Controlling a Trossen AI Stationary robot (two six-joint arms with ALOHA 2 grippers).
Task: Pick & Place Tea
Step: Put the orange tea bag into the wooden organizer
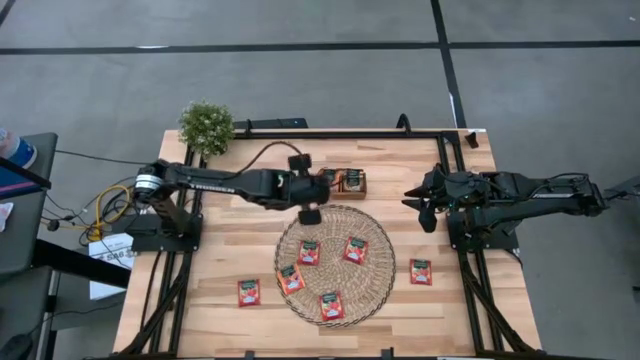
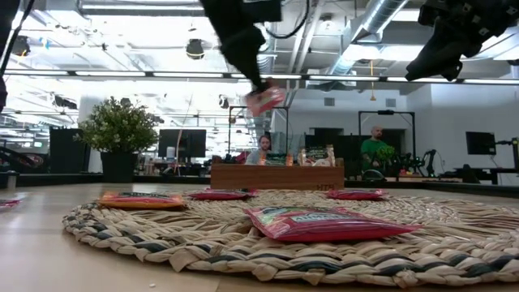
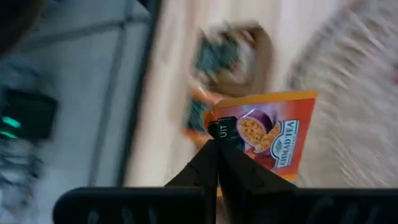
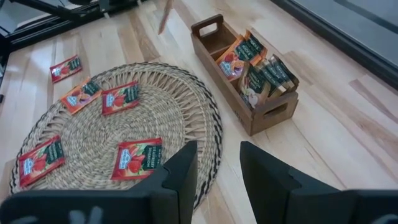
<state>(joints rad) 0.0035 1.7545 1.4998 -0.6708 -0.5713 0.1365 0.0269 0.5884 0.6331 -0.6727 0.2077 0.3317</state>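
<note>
My left gripper (image 1: pixel 320 184) hovers over the mat's far edge, just left of the wooden tray (image 1: pixel 351 182), shut on an orange tea sachet (image 3: pixel 268 129) that also shows in the air in the low view (image 2: pixel 266 99). Several red tea sachets (image 1: pixel 308 252) lie flat on the round woven mat (image 1: pixel 335 228). One more sachet (image 1: pixel 249 292) lies on the table left of the mat and another (image 1: pixel 420 271) right of it. My right gripper (image 4: pixel 217 174) waits open near the table's right edge, holding nothing. My left gripper pinches the orange sachet by one edge, near a corner (image 3: pixel 225 129), between its two shut fingers (image 3: pixel 208 163). The fingers slant down from the table's left. The sachet is lifted clear of mat and table and sticks out tilted beyond the fingertips.
The wooden tray (image 4: pixel 264 109) holds several upright sachets in its compartments; the one nearest its handle shows bare wood. A potted plant (image 1: pixel 206 127) stands at the far left corner. Black frame rails run along the table's left and right sides.
</note>
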